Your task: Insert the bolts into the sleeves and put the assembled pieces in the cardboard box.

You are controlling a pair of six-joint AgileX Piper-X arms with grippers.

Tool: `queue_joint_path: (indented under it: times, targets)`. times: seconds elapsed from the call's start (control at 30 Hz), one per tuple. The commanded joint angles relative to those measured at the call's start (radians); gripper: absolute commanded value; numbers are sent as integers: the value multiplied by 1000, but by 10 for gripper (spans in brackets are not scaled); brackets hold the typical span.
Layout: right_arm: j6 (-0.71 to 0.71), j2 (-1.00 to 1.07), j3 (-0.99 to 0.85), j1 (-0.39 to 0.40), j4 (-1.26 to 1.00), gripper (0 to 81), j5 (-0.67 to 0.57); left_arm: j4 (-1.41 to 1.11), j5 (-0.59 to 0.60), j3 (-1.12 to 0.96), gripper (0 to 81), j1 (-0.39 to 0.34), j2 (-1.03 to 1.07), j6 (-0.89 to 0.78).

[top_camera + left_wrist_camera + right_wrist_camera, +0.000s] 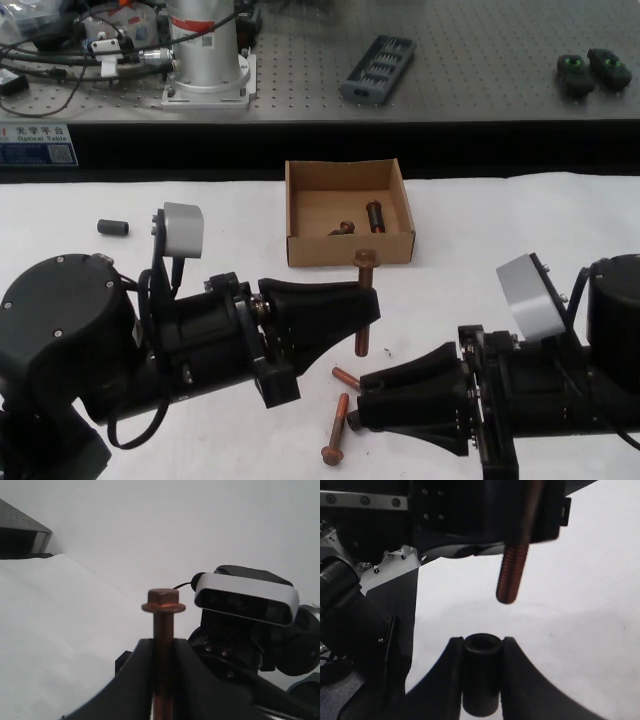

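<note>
My left gripper (366,305) is shut on a copper bolt (364,300), held upright with its hex head (163,602) on top. Just below and in front, my right gripper (362,385) is shut on a black sleeve (481,675) with its bore facing up. The bolt's threaded tip (512,575) hangs a short way above the sleeve, a little to one side of the bore and not touching it. The cardboard box (350,249) stands behind them with a sleeved piece (375,214) and a bolt (342,229) inside.
Two loose bolts (335,432) (347,378) lie on the white sheet near my right gripper. A spare black sleeve (112,227) lies at the far left. On the rear bench stand a silver post (205,50), a dark bit holder (378,67) and two black parts (592,70).
</note>
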Motion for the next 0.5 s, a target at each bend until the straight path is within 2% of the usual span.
queue_joint_path:
  times: [0.0,0.27,0.47]
  targets:
    - [-5,-14,-2,3,-10,76,-17,-12,9,-2,6,-6,-2,32]
    - [16,-14,-2,3,-34,76,-17,-12,-69,-2,6,-50,-2,35]
    - [9,-14,-2,1,-34,76,-17,-31,-96,-2,6,-53,-2,24]
